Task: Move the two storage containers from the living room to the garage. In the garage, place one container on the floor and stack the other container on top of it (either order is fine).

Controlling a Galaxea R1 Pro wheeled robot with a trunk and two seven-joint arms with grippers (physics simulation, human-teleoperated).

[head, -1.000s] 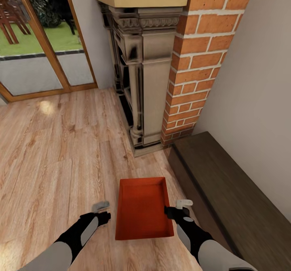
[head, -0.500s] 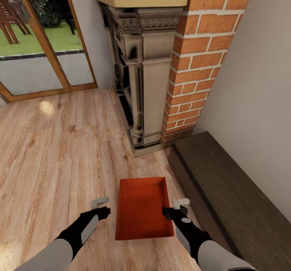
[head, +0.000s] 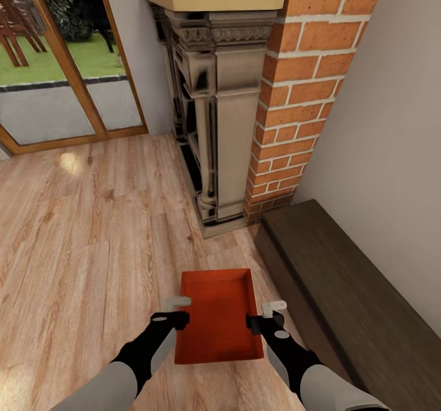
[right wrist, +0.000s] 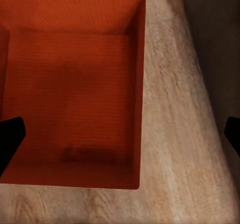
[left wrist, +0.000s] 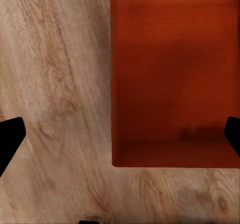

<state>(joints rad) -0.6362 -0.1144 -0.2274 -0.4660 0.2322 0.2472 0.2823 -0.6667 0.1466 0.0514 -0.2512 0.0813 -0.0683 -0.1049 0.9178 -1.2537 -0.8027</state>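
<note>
Two tools flank one orange bin (head: 215, 316) on the wood floor (head: 79, 233): your left tool (head: 174, 311) and right tool (head: 269, 315) each hang open astride a long wall. Its long axis runs away from you, between both tools, equally near.

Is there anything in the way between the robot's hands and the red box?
No, nothing visible. The red box sits bare on the wood floor, with the left gripper and right gripper each over a side wall, jaws open.
</note>
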